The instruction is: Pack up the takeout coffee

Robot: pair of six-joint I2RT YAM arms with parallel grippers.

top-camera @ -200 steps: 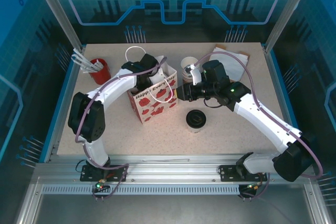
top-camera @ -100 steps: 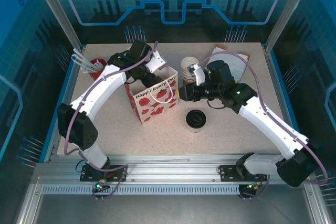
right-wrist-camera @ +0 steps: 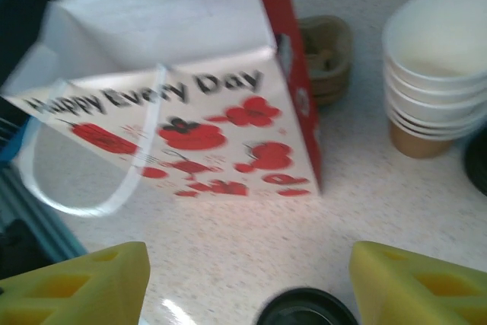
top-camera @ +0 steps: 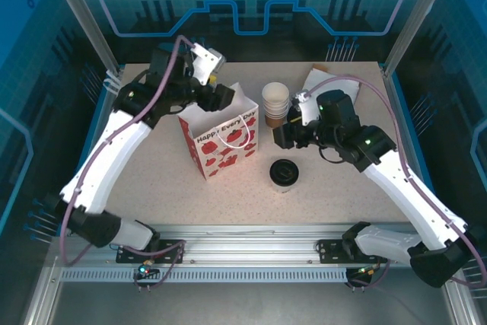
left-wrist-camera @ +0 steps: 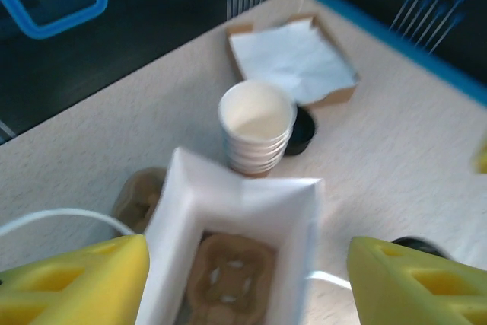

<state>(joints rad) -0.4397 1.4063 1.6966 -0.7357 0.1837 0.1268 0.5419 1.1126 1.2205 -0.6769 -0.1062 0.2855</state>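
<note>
**Both arms let go of the bag, and the coffee is not in it yet**

A second ago both arms were right at the gift bag. Now the left arm has gone up and back, and it looks down into the bag from above. The left fingers are wide apart and hold nothing. The right arm has pulled away to the right. The right fingers were nearly closed at the bag's side, and now they are wide apart and hold nothing too.

The bag stands open on its own on the surface. A brown cup tray lies at the bottom of it. So the bag looks ready.

The takeout coffee sits on the surface, near the bag's front right corner and just below the right fingers. It has not moved. Picking it up is likely the next job, and the right arm is the closer one.

Other things are close by. A box of napkins sits at the back. A stack of white cups stands near the right fingers and could get bumped. More brown trays lie beside the bag, and a loose black lid lies just right of the stack. The bag's white handle hangs on the side facing the right arm and could catch a finger.
</note>
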